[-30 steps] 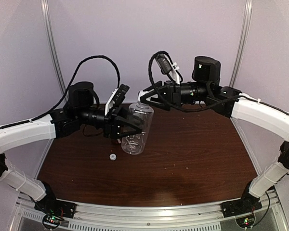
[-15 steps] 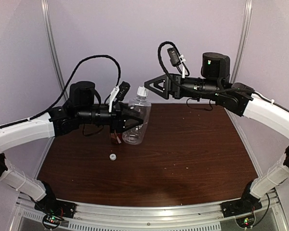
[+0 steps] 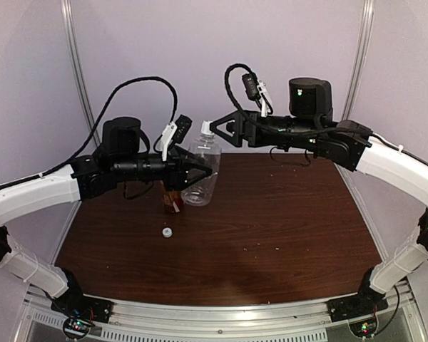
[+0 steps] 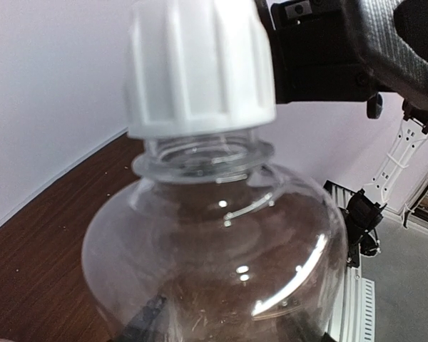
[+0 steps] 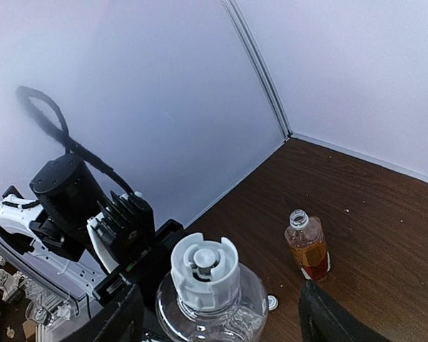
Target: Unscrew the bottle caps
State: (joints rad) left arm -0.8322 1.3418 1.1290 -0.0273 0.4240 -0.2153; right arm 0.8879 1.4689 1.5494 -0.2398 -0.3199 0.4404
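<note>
- At the back left of the table (image 3: 285, 228), the left gripper (image 3: 198, 173) is clamped on the belly of the clear bottle (image 3: 200, 184). The neck points up and tips slightly toward the right arm. I cannot tell whether the base touches the wood.
- The white ribbed cap (image 4: 200, 68) sits on that neck, and bare thread shows just beneath it in the left wrist view.
- The right gripper (image 3: 215, 129) is spread wide and grips nothing. Its fingers (image 5: 118, 320) stand on either side of the cap, with a gap on each side.
- The clear bottle looks thin-walled and light. It will probably dent if squeezed hard and may spin in the left jaws once torque goes through the cap.
- The cap looks hard, and its ribs should give good purchase. The best hold is likely across the ribbed sides, square to the neck, rather than on the smooth top.
- The clear bottle holds no liquid that I can see, only a few flecks or scuffs low down.
- The amber bottle (image 5: 308, 249) stands upright on the table near the clear one. Its neck is open, amber liquid reaches about to the shoulder, and it carries a red label.
- A small loose cap (image 5: 272, 303), likely the amber bottle's own, lies on the table close by but apart from it.
</note>
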